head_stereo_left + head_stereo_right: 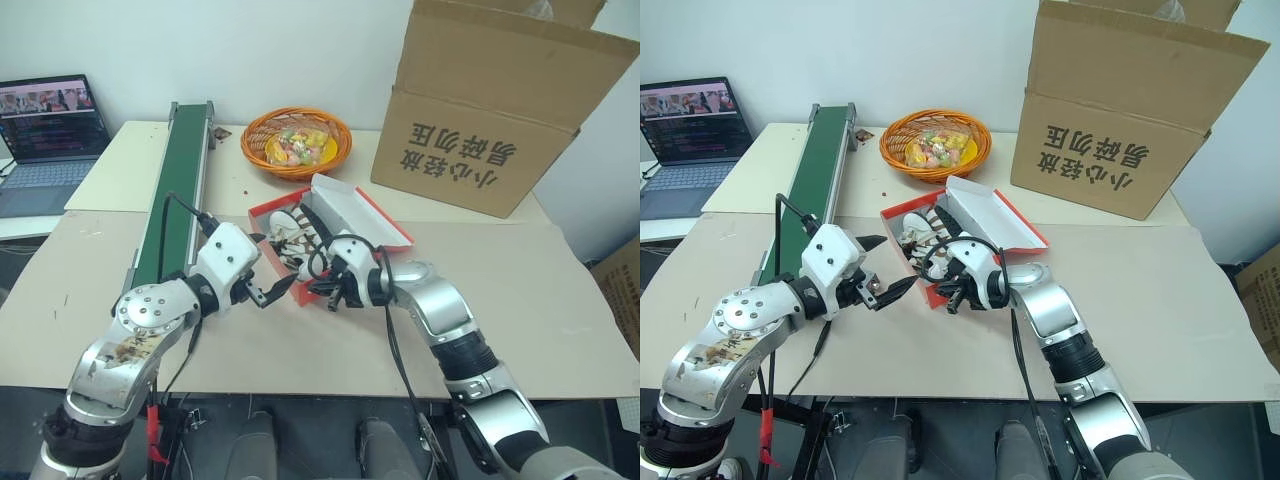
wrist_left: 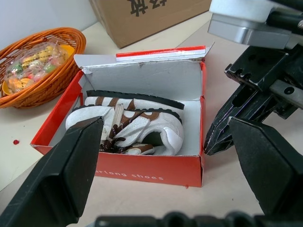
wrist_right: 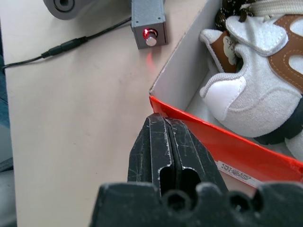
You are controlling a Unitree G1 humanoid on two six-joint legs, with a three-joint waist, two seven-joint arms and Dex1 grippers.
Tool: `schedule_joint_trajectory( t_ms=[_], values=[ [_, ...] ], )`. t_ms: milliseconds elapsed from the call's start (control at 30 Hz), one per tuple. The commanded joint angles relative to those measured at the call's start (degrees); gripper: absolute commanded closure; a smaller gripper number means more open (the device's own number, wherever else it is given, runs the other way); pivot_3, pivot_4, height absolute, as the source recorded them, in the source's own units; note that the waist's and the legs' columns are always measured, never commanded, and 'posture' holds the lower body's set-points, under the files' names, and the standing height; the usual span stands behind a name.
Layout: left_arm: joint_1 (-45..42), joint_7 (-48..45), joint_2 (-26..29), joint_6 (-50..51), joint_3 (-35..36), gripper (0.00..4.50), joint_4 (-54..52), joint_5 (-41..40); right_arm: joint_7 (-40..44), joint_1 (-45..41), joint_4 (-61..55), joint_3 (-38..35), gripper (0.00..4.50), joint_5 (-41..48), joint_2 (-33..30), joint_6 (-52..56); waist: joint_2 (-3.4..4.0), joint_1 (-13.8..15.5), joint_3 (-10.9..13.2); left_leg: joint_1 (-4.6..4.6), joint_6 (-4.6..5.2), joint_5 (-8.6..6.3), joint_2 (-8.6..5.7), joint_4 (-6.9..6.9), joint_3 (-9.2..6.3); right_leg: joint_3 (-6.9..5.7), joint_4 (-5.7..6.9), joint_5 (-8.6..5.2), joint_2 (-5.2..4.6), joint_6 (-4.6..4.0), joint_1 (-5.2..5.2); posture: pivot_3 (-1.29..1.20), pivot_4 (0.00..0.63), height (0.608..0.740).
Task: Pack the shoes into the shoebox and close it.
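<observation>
The red shoebox stands open in the middle of the table, its lid flipped up toward the far right. Both white shoes with brown trim and dark laces lie inside it. My left gripper hovers open at the box's near left side, its fingers spread wide and empty. Shut with nothing in it, my right gripper has its tip against the red front wall at the near right corner. The left wrist view shows the right gripper right beside that corner.
An orange wicker basket of wrapped sweets sits behind the box. A large brown carton stands at the far right. A green conveyor strip runs along the left, and a laptop sits further left.
</observation>
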Motion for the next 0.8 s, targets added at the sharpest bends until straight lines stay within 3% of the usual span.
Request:
schedule_joint_trajectory(
  t_ms=[33,133,233,500,633,800],
  values=[
    [-0.6,0.4,0.1,-0.5,0.7,0.0,-1.7,0.2,3.5,-0.9,1.5,-5.2,4.47,2.2,-8.8,-3.9,-0.01,0.6,0.0,0.0,0.0,0.0,0.0,0.01,0.01,0.0,-0.04,0.0,-0.01,0.0,-0.02,0.0,0.15,0.721],
    [-0.6,0.4,0.1,-0.5,0.7,0.0,-1.8,0.1,5.5,-1.5,7.9,-7.7,4.47,2.0,-17.6,-8.3,-0.03,1.4,0.0,0.0,0.0,0.0,-0.06,0.04,0.05,-0.01,-0.17,0.0,-0.1,0.02,0.0,0.0,0.15,0.721],
    [-0.8,0.3,0.0,-0.7,0.7,0.0,-1.5,0.0,3.7,-2.7,16.5,-7.9,4.47,0.6,-20.1,-12.9,-0.06,1.1,0.0,0.01,0.0,0.0,-0.05,0.06,0.1,-0.01,-0.25,-0.03,-0.14,0.09,0.0,0.0,0.15,0.721],
    [-1.4,0.2,0.0,-0.8,0.6,0.0,-1.3,0.0,-7.0,-9.8,43.1,-10.3,4.47,-0.9,-10.4,-25.0,-0.11,-1.1,0.0,0.01,0.04,0.02,-0.02,-0.03,0.03,0.05,-0.11,-0.03,0.02,0.21,0.14,0.0,0.15,0.721],
    [-1.5,0.0,0.5,-0.8,1.0,0.0,-1.2,0.1,-11.1,-14.7,55.1,-16.3,4.47,3.1,-5.6,-30.1,-0.11,-1.0,0.1,0.01,0.04,0.02,-0.03,0.02,0.02,0.05,-0.12,-0.02,0.02,0.24,0.19,0.0,0.15,0.721],
    [-1.5,0.1,0.5,-0.4,1.1,0.0,-1.5,0.0,-13.3,-18.3,62.0,-24.5,4.47,8.9,-2.3,-31.2,-0.11,-1.0,0.1,0.01,0.03,0.02,-0.03,0.01,0.0,0.05,-0.11,-0.01,0.02,0.2,0.23,0.0,0.15,0.721]
  ],
)
